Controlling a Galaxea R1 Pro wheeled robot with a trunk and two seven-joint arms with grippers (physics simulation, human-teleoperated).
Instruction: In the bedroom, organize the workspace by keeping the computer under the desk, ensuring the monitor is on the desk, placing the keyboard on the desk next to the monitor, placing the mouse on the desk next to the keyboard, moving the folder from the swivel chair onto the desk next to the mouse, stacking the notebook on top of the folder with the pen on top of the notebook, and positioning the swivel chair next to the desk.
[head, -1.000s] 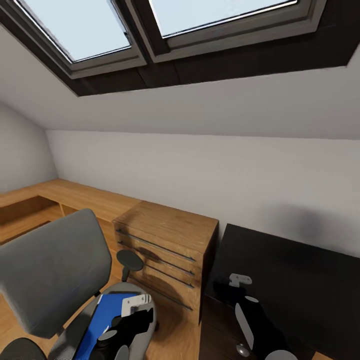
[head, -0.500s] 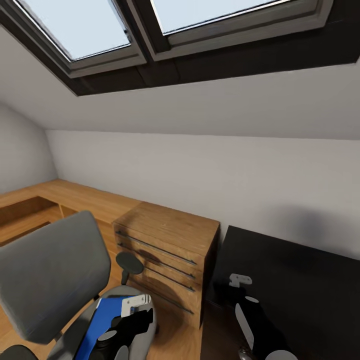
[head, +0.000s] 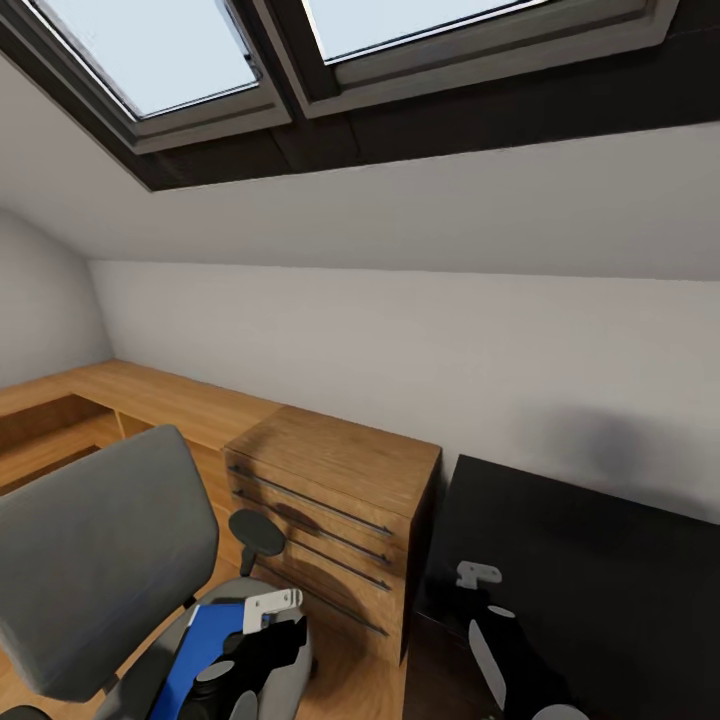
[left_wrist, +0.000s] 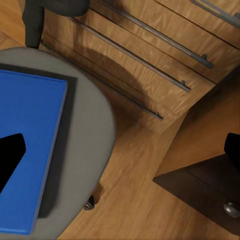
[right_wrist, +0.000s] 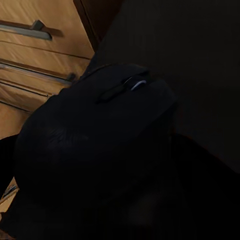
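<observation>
The grey swivel chair (head: 90, 580) stands at the lower left, and the bright blue folder (head: 200, 650) lies flat on its seat (left_wrist: 92, 120). My left gripper (head: 262, 630) hovers over the seat's right edge, open, with the folder (left_wrist: 27, 145) partly between its spread fingertips (left_wrist: 10, 160). My right gripper (head: 480, 590) hangs over the corner of the glossy black desk (head: 600, 580). It is shut on a black mouse (right_wrist: 95, 135), which sits close to the right wrist camera above the dark desk top. Computer, monitor, keyboard, notebook and pen are out of view.
A light-wood drawer cabinet (head: 330, 500) with long bar handles stands between chair and desk, and a low wooden ledge (head: 150, 395) runs along the sloped wall under skylights. A black desk drawer with a round silver knob (left_wrist: 231, 209) sits over the wood floor (left_wrist: 140, 200).
The whole head picture has drifted slightly, so the camera moved. The left arm holds the same pose, the right arm has shifted slightly down in the picture, and the folder still lies on the seat.
</observation>
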